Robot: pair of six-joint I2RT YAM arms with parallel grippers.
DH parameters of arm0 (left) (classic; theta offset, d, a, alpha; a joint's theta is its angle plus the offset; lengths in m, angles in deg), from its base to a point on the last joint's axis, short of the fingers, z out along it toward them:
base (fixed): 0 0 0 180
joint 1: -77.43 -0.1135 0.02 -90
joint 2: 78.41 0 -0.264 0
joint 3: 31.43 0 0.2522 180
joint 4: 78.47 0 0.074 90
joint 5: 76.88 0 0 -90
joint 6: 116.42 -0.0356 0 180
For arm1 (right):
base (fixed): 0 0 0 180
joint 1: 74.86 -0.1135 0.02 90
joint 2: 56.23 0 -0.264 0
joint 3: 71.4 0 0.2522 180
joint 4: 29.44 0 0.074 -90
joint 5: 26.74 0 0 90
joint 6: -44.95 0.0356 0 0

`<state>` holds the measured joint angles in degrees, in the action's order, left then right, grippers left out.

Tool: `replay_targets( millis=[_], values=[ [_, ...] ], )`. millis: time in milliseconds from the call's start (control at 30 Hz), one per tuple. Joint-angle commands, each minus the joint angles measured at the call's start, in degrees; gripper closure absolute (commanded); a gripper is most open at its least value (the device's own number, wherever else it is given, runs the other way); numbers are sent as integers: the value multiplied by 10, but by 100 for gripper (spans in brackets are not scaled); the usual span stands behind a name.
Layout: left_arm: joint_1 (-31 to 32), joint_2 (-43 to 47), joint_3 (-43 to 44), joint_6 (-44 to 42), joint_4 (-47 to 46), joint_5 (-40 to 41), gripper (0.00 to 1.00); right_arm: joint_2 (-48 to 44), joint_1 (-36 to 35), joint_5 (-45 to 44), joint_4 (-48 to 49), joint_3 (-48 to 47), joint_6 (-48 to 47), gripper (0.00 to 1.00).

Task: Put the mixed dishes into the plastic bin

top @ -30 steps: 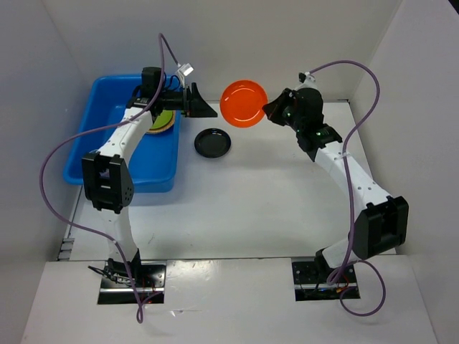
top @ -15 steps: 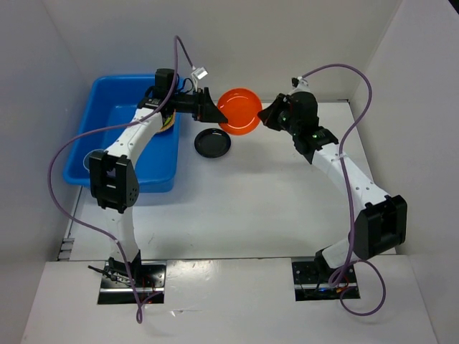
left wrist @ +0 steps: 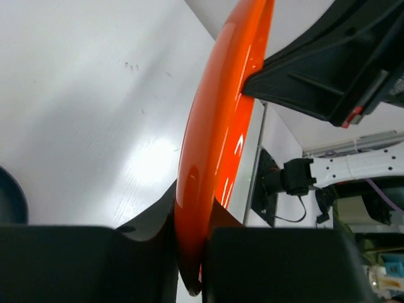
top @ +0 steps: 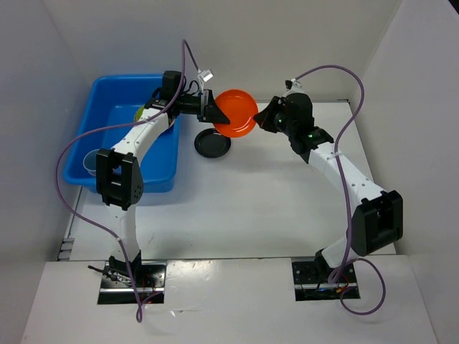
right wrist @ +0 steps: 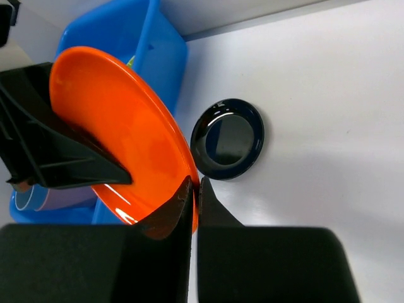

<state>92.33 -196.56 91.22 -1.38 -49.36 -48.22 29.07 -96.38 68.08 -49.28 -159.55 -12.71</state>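
A round glossy orange plastic plate (top: pixel 237 111) hangs in the air between the two arms, above the white surface (top: pixel 251 201) and just beside the right wall of the large rectangular bright blue plastic bin (top: pixel 118 125). It is not yet inside the bin. The left end effector (top: pixel 213 113) is closed on the plate's left rim; in its wrist view the rim fills the gap between the fingers. The right end effector (top: pixel 262 118) is clamped tight on the opposite rim, so both arms hold the one plate. The risk lies in this shared hold. If the left arm pulls toward the bin while the right is clamped, the plate could twist or snap out of one thin rim grip. If the right lets go before the left bites firmly, the plate could pivot and drop onto the small round black plate (top: pixel 213 143) lying on the surface just below, or strike the bin's wall. By count there is one orange plate, one black plate and one bin. Inside the bin are a sliver of one lime green plate (top: pixel 140 113) and one blue cup (top: pixel 91 160). The left arm hides anything else in the bin.
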Motion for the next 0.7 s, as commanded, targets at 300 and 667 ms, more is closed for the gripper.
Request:
replay_targets(
  millis=[300,667],
  values=[
    [-30,21,-6,58,-64,84,100,29,-11,30,38,1,15,58],
    [-245,136,-143,218,-147,306,100,63,-11,14,77,33,20,26]
  ],
)
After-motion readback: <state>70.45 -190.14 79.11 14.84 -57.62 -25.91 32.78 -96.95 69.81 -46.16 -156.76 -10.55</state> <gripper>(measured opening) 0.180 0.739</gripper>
